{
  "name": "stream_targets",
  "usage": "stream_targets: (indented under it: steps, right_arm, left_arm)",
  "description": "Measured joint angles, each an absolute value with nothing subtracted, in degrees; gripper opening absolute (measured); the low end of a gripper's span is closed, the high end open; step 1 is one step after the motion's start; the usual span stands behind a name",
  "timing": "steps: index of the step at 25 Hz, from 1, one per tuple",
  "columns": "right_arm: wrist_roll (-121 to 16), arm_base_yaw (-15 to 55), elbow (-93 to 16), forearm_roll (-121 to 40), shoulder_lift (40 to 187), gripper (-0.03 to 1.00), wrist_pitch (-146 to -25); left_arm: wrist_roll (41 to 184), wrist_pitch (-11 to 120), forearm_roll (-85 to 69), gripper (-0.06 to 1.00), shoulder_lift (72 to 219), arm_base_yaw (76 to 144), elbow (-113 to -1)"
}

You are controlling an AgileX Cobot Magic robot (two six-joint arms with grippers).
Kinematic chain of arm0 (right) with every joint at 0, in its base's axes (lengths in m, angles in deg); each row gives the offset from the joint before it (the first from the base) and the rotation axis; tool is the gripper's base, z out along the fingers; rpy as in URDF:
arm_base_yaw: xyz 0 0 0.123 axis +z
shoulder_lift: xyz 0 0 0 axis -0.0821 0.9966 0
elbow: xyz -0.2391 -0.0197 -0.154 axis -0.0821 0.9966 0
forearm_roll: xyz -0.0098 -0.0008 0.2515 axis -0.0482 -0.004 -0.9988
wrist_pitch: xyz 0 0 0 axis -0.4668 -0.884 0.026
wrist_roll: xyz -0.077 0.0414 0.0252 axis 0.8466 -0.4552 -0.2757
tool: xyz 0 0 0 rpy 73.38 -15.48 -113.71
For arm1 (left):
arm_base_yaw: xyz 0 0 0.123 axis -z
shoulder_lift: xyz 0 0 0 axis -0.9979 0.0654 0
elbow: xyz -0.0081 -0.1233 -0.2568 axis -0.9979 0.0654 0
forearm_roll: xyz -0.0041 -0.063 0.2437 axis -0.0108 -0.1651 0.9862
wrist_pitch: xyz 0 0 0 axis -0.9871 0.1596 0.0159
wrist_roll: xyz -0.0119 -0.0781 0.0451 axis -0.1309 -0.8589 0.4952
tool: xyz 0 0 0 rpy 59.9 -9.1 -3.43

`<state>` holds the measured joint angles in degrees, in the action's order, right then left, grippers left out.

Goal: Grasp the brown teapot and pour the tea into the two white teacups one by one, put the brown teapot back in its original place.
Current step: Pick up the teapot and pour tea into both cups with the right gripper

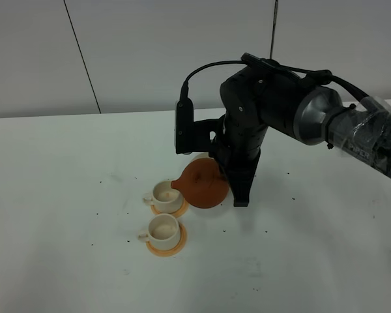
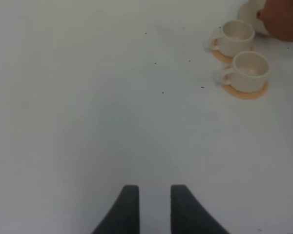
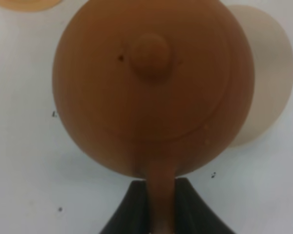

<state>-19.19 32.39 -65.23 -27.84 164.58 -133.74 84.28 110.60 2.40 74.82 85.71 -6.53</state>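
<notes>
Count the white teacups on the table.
2. The far teacup sits at the brown teapot's spout; the near teacup stands beside it, closer to the camera. None seems hidden.

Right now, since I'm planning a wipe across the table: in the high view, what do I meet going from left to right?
Far cup → teapot → right tool. The near cup spans the same stretch as the far one, so it is left out.

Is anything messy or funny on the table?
Yes: tiny dark specks lie scattered over the white table around the two white teacups, like crumbs; what they are I cannot tell. The brown teapot is off its cream trivet, but the right gripper holds its handle.
</notes>
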Motion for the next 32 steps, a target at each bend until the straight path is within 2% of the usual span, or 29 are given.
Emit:
stream_targets:
  steps: [32]
  right_arm:
    - [-23.01, 35.1, -65.3, -16.29, 164.58, 0.1, -128.19]
  left_arm:
    - [84.28, 110.6, 2.4, 0.23, 74.82, 85.71, -6.53]
